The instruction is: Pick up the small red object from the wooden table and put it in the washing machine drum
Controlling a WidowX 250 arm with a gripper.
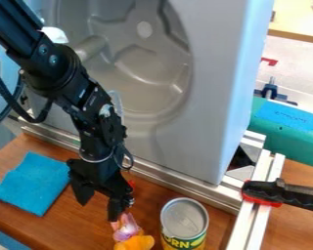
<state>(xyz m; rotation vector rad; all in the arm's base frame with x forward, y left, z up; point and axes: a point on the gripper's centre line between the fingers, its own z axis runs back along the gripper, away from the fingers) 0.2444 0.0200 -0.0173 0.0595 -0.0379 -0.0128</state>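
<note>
The black gripper (pixel 99 210) hangs low over the wooden table, left of centre, with its two fingers spread apart and nothing visible between them. Just below its right finger lies a soft-looking pink and orange thing (pixel 134 238), close to the fingertip; whether they touch I cannot tell. A can with a yellow and green label (pixel 183 224) stands upright to the right. To the left of the gripper is a folded blue cloth (pixel 35 183), flat on the table. A small bit of red shows right behind the gripper.
A large grey moulded panel (pixel 214 83) stands upright behind the work area, with a metal rail (pixel 179 181) along its base. At the right, a black and red clamp (pixel 277 193) crosses another rail. A green box-like object (pixel 286 132) sits beyond it.
</note>
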